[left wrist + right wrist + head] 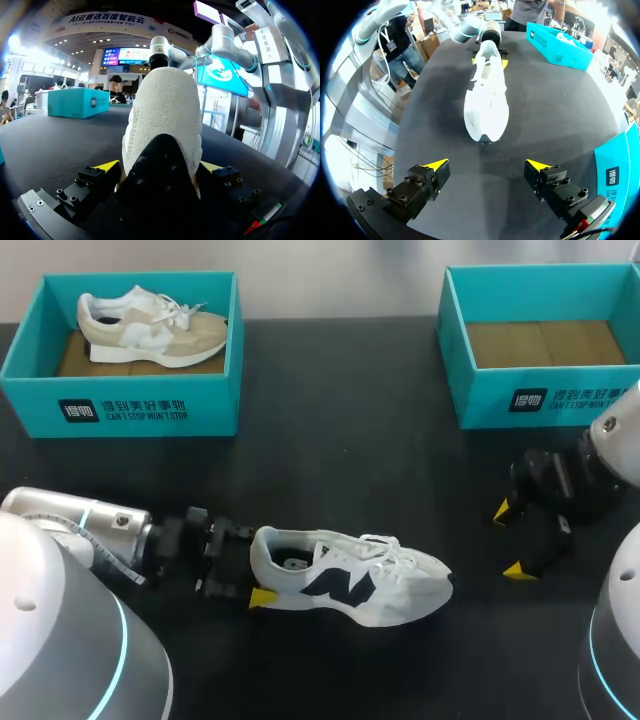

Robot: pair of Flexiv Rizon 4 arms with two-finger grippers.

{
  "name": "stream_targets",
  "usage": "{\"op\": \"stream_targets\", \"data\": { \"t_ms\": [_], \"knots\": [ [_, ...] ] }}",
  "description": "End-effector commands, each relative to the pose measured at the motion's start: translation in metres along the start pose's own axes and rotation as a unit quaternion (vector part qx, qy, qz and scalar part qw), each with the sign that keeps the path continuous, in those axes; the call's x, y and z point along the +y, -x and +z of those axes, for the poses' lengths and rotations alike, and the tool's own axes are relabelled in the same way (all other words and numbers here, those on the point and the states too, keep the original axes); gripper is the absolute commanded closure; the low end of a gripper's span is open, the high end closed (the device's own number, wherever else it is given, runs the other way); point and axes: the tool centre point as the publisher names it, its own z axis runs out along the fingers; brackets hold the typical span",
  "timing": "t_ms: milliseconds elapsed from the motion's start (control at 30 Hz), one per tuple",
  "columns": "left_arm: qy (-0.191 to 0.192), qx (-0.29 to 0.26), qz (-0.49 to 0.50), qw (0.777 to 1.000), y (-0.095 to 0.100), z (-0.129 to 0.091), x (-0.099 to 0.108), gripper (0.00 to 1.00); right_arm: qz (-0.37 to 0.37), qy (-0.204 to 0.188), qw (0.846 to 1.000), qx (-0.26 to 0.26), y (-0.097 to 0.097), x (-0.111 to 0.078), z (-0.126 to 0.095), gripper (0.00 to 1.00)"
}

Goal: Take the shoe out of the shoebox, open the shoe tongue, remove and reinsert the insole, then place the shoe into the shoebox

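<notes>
The open left gripper [159,166] was seen around the heel of the white, navy-logoed sneaker [350,585] lying on the black worktop [350,470]; its tongue was best lifted gently by the spread right gripper [510,540].

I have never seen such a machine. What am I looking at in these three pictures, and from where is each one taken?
This is a two-armed robot at a black table. One picture looks down from above; the two round ones come from wrist cameras. A white shoe lies on the table, its heel between the open jaws of the left gripper. The right gripper is open and empty. Behind stand two teal boxes: the left box holds a beige shoe, the right box nothing.
</notes>
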Motion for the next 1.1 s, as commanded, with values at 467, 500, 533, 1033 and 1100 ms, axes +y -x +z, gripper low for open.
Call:
{"op": "stream_targets", "data": {
  "t_ms": [467,500,533,1033,1100],
  "knots": [
    [-0.010,-0.027,-0.009,1.000,-0.002,-0.004,-0.008,0.00,0.001,-0.002,1.000,-0.001,0.000,0.001,0.001,0.00],
    [-0.009,-0.027,-0.008,1.000,-0.002,-0.005,-0.008,0.00,0.001,-0.002,1.000,-0.001,0.000,0.001,0.001,0.00],
    [-0.009,-0.027,-0.008,1.000,-0.001,-0.004,-0.008,0.00,0.001,-0.002,1.000,-0.001,0.000,0.001,0.001,0.00],
    [-0.011,-0.031,-0.006,0.999,-0.005,0.019,-0.010,0.00,0.001,-0.002,1.000,-0.001,0.000,0.001,0.001,0.00],
    [-0.013,-0.032,-0.007,0.999,-0.007,0.020,-0.011,0.00,0.001,-0.002,1.000,-0.001,0.000,0.001,0.001,0.00]
  ]
}}
